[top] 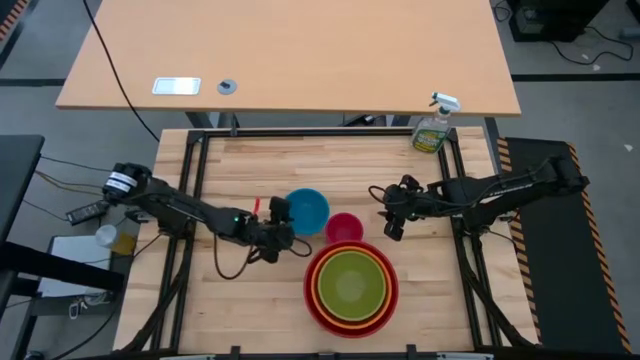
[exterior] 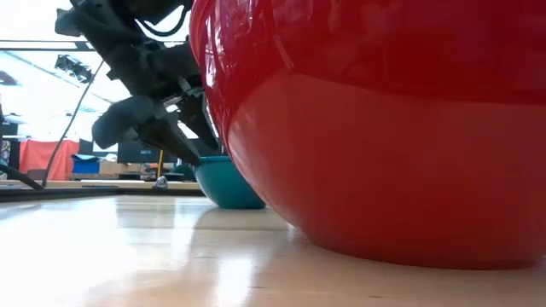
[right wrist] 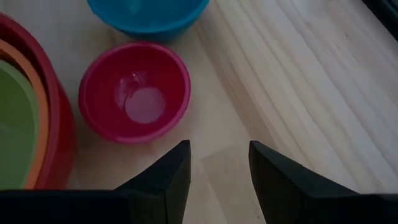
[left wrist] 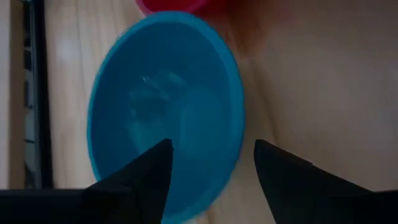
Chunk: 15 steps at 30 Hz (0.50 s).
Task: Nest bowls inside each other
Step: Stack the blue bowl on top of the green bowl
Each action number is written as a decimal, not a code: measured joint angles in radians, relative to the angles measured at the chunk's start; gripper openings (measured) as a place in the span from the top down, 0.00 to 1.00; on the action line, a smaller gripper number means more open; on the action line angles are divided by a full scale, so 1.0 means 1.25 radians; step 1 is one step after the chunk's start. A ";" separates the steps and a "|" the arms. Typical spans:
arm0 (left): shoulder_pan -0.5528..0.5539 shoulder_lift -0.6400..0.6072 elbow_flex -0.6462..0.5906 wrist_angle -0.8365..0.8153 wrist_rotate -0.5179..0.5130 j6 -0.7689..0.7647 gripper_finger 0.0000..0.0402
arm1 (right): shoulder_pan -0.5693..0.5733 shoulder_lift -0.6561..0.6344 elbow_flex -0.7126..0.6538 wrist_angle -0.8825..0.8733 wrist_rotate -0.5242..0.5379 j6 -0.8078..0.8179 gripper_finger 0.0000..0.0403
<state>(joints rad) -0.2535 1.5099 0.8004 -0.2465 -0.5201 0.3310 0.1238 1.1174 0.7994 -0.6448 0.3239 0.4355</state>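
Note:
The blue bowl (top: 307, 212) stands on its base at the middle of the wooden table. My left gripper (left wrist: 211, 146) hangs open over the bowl's left rim: one finger (left wrist: 146, 177) above the inside, the other (left wrist: 289, 183) outside the wall. I see no touch. The small pink bowl (right wrist: 134, 92) stands just right of the blue one. Near the front edge, the green bowl (top: 352, 283) sits in the orange one, and both sit in the red bowl (exterior: 384, 128). My right gripper (right wrist: 217, 146) hovers open above bare wood, right of the pink bowl.
A green spray bottle (top: 432, 128) stands at the table's far right corner. Black frame rails (top: 195, 190) run along the left and right sides. Bare wood (right wrist: 298, 81) lies right of the pink bowl and across the far half.

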 joint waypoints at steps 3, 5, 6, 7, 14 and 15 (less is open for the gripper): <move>0.000 0.029 0.010 -0.002 -0.026 0.049 0.43 | 0.000 0.004 0.000 0.017 -0.001 -0.010 0.58; 0.004 0.048 0.014 0.004 -0.031 0.081 0.43 | 0.000 0.009 0.000 0.021 -0.004 -0.016 0.58; 0.006 0.055 0.014 -0.001 -0.032 0.095 0.43 | 0.000 0.012 0.000 0.030 -0.004 -0.017 0.58; 0.008 0.064 0.014 -0.006 -0.032 0.108 0.44 | 0.000 0.013 0.000 0.037 -0.004 -0.019 0.58; 0.013 0.108 0.014 -0.023 -0.030 0.124 0.62 | 0.002 0.020 0.000 0.042 -0.005 -0.022 0.58; 0.013 0.108 0.014 -0.025 -0.030 0.124 0.66 | 0.002 0.020 0.000 0.043 -0.005 -0.022 0.58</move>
<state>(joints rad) -0.2370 1.6447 0.8173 -0.2773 -0.5574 0.4859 0.1257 1.1427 0.7998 -0.5911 0.3176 0.4076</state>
